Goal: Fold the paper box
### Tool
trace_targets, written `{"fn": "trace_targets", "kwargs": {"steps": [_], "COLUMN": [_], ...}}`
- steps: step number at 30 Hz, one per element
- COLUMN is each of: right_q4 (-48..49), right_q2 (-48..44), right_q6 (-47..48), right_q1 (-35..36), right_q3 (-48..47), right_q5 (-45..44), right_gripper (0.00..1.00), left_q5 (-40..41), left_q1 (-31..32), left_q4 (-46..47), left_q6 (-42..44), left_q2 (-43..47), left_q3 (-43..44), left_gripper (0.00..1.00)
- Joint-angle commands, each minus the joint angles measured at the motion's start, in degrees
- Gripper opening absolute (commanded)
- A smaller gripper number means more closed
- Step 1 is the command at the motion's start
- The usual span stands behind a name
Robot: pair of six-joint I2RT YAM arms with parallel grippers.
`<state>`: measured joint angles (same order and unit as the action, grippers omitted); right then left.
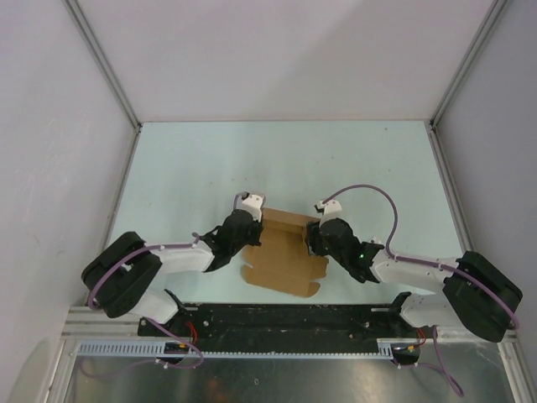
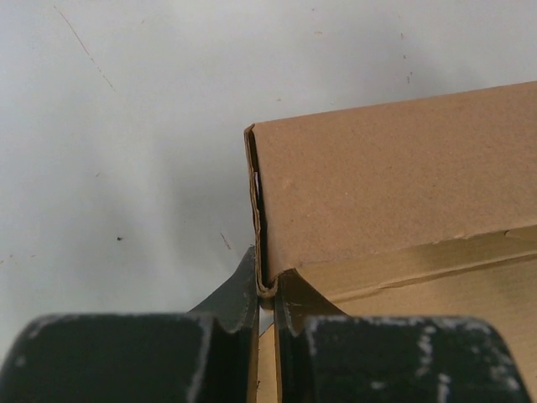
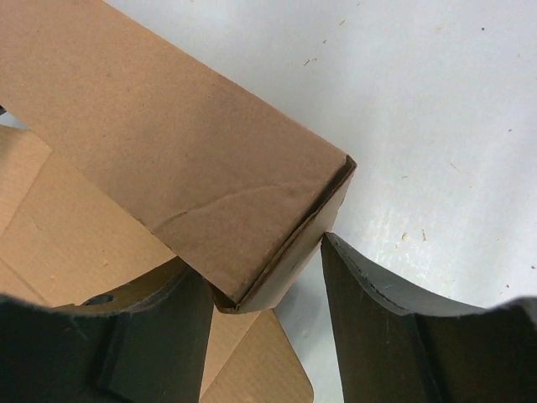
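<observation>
- Midway through the fold, the paper box (image 1: 281,252) sits at the centre of the pale tabletop (image 1: 210,159), just above the arm bases. Its far wall is raised and its near flaps lie flat.
- We judge the step in hand to be squaring up that raised wall. The left gripper (image 2: 267,285) should act as a firm anchor while the right gripper (image 3: 264,269) closes squarely on the end flap, not on the crease.
- We would move both arms together, so that the wall neither twists nor buckles. A faint wrinkle already crosses the panel in the right wrist view, so a light squeeze looks wise.
- The left gripper is clamped on the thin upright edge of the box's corner, at the bottom centre of its wrist view. The wall runs off toward the right of that frame.
- The right gripper stands apart, straddling the opposite corner of the wall. One finger (image 3: 159,336) lies close against the cardboard at lower left, and we cannot tell whether it touches. The other finger (image 3: 377,319) is clear of the box at lower right, with bare tabletop showing in the gap.
</observation>
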<state>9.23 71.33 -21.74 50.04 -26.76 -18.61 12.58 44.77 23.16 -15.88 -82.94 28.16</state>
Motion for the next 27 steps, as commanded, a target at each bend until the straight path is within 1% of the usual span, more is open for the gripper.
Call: {"fn": "trace_targets", "kwargs": {"steps": [1, 6, 16, 19, 20, 23, 27], "right_q4": [5.5, 6.6, 7.9, 7.7, 7.6, 7.6, 7.3], "right_q2": [0.8, 1.9, 2.8, 2.9, 2.8, 2.8, 2.2], "right_q6": [1.2, 1.3, 1.2, 1.0, 1.1, 1.1, 1.3], "right_q1": [0.8, 1.2, 1.3, 1.4, 1.3, 1.3, 1.3], "right_q3": [-0.6, -0.6, -0.5, -0.6, -0.5, -0.6, -0.6], "right_q5": [-4.6, -6.7, -9.1, -9.7, -9.7, -9.7, -9.6], "right_gripper": [0.56, 0.53, 0.42, 0.36, 0.34, 0.30, 0.25], "left_q5": [-0.6, -0.4, 0.1, -0.2, -0.4, -0.6, -1.0], "left_q1": [1.9, 2.4, 4.1, 4.4, 4.5, 4.9, 5.3], "left_q4": [-2.1, -2.9, -4.3, -5.0, -5.1, -5.7, -6.3], "left_q6": [-2.0, -2.4, -3.3, -3.5, -3.6, -4.1, -4.2], "left_q2": [2.2, 3.1, 5.2, 6.1, 6.5, 7.2, 8.4], "left_q3": [-0.7, -1.1, -1.9, -2.1, -2.1, -2.2, -2.3], "left_gripper": [0.02, 0.02, 0.02, 0.05, 0.08, 0.14, 0.18]}}
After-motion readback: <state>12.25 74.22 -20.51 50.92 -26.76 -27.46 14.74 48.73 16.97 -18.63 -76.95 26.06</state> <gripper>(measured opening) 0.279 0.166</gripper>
